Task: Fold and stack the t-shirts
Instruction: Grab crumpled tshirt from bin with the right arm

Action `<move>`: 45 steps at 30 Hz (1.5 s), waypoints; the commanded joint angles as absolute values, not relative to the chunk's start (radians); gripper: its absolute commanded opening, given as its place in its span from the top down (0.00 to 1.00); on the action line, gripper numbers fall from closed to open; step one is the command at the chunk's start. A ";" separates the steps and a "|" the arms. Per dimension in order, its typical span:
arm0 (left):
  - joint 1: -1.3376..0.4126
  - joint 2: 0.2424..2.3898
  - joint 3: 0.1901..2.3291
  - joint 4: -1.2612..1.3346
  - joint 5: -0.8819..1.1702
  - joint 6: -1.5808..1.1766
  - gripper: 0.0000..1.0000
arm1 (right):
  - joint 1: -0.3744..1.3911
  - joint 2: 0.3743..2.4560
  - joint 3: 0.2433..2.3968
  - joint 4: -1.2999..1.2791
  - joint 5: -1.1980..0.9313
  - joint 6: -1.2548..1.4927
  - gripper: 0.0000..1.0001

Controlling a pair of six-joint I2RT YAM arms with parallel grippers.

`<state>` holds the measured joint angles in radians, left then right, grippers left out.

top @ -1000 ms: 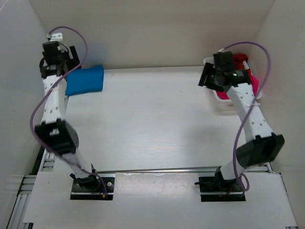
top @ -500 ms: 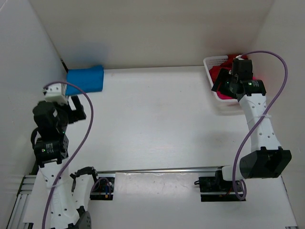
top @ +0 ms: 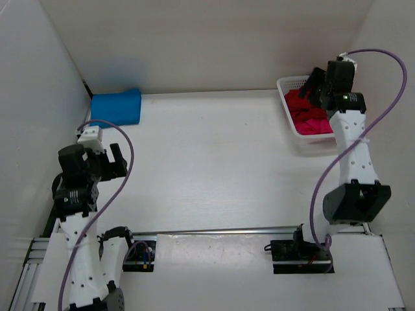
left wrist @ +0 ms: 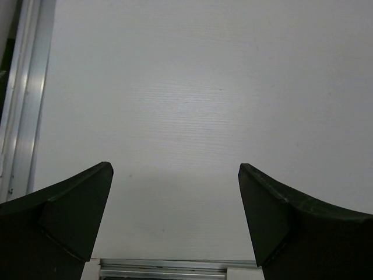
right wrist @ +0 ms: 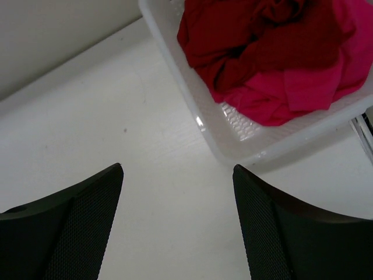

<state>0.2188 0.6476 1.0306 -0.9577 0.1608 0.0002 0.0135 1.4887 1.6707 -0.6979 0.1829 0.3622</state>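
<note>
Matt cloth t-shirts, glossy plastic basket

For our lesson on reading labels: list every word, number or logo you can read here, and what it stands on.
None. No writing, number or logo shows on the blue t-shirt, the dark red t-shirt, the pink t-shirt or the white basket.

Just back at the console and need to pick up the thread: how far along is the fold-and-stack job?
Done: the blue t-shirt lies folded at the far-left corner of the table. In hand: nothing. The right gripper hangs open near the basket, and the left gripper is open over bare table. Left: the dark red t-shirt and pink t-shirt sit crumpled in the basket, unfolded and unstacked.
</note>
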 commanded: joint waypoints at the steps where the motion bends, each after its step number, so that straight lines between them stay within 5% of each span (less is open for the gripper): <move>1: 0.221 0.791 1.083 -0.890 0.238 0.000 0.00 | -0.047 1.667 1.796 -0.600 0.270 0.463 0.20; 9: 0.221 1.110 1.221 -0.818 0.213 0.000 0.03 | -0.123 2.173 2.204 -0.611 0.350 0.563 0.21; 18: 0.221 1.204 1.181 -0.818 0.130 0.000 0.03 | -0.135 2.434 2.286 -0.503 0.452 0.561 0.27; 21: 0.221 1.204 1.160 -0.818 0.121 0.000 0.03 | -0.135 2.461 2.286 -0.503 0.476 0.561 0.44; 23: 0.221 1.204 1.160 -0.818 0.121 0.000 0.03 | -0.144 2.461 2.275 -0.494 0.476 0.561 0.64; 25: 0.221 1.213 1.160 -0.818 0.121 0.000 0.03 | -0.144 2.432 2.252 -0.480 0.476 0.540 0.85; 28: 0.221 1.213 1.160 -0.818 0.133 0.000 0.03 | -0.144 2.361 2.218 -0.471 0.465 0.531 1.00; 40: 0.210 1.080 1.088 -0.808 0.227 0.000 0.00 | -0.068 1.815 1.956 -0.365 0.597 0.250 1.00; 45: 0.210 0.988 1.049 -0.808 0.236 0.000 0.00 | -0.058 1.651 1.977 -0.368 0.418 0.215 1.00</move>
<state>0.2138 1.0485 1.0603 -0.8265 0.2066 -0.0002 -0.0593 1.7138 1.9545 -0.4107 0.4934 0.2783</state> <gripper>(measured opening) 0.997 0.013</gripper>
